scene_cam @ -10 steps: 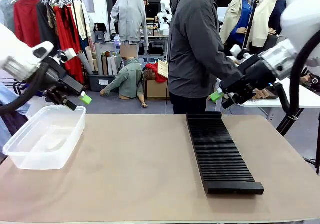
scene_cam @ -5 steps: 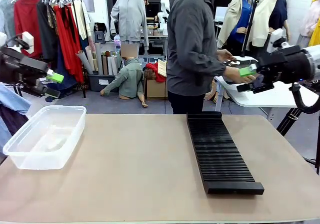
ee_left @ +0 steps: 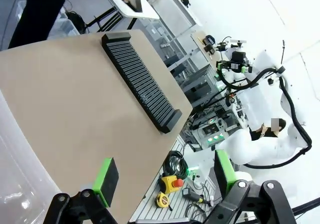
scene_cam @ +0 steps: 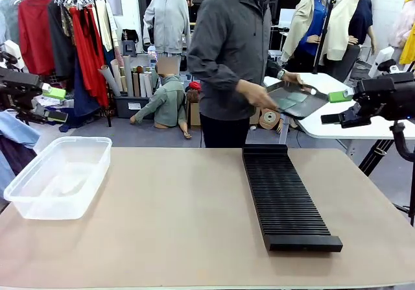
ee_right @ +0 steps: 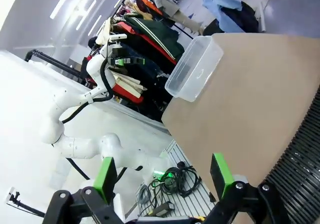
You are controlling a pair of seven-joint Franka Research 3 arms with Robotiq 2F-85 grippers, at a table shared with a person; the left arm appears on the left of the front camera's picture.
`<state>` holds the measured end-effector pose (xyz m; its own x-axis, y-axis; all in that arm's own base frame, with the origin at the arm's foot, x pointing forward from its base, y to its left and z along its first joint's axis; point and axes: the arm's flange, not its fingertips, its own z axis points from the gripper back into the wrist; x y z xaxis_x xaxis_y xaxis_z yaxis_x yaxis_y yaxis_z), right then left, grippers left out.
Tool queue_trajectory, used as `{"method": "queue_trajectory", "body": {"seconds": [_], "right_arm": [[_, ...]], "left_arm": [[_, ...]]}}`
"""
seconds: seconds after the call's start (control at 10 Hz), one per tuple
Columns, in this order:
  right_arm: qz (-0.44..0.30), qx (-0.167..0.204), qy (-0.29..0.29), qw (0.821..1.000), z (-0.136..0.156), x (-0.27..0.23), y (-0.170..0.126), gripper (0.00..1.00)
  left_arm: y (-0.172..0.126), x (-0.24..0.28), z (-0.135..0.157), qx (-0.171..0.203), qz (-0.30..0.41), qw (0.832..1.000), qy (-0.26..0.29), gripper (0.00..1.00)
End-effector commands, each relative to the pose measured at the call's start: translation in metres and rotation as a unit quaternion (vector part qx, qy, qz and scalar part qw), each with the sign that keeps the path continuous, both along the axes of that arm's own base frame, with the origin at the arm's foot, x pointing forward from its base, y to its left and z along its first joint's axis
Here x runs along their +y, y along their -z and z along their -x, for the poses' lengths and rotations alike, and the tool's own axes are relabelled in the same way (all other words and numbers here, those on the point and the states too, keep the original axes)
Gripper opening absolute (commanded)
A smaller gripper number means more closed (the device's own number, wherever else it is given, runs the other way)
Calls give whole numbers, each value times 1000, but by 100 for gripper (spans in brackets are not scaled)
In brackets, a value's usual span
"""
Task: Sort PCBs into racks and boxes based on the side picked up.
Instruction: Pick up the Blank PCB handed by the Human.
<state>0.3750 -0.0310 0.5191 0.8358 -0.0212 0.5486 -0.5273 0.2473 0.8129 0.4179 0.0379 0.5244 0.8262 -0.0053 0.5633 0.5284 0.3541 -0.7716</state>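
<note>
Left gripper (scene_cam: 55, 105): fingers wide, empty, off the table's (scene_cam: 168, 225) far left corner. Right gripper (scene_cam: 334, 107): fingers wide, empty, past the far right corner. Tub (scene_cam: 35, 202): left edge. Rack (scene_cam: 285, 196): right of centre, reaching the far edge. PCBs (scene_cam: 292, 100): probably the greenish sheets on the tray (scene_cam: 310, 108) a person (scene_cam: 227, 50) holds beyond the far edge.

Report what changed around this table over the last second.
Both arms drew back outward: the left gripper went from over the clear tub to the picture's left edge, and the right gripper from near the rack out to the right. Both are open and empty. The person turned and now holds a dark tray beyond the table. Tub and rack stayed put.
</note>
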Motion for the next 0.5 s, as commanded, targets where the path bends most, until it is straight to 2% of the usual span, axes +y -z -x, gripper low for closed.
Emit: {"method": "queue_trajectory", "body": {"seconds": [0.0, 0.1, 0.4], "right_arm": [[0, -21, 14, 1000, -2, 8, -5, 100], [0, 0, 0, 1000, 0, 0, 0, 100], [0, 0, 0, 1000, 0, 0, 0, 100]], "left_arm": [[2, -5, -2, -37, 7, 999, 6, 100], [0, 0, 0, 0, 0, 1000, 0, 100], [0, 0, 0, 0, 0, 1000, 0, 100]]}}
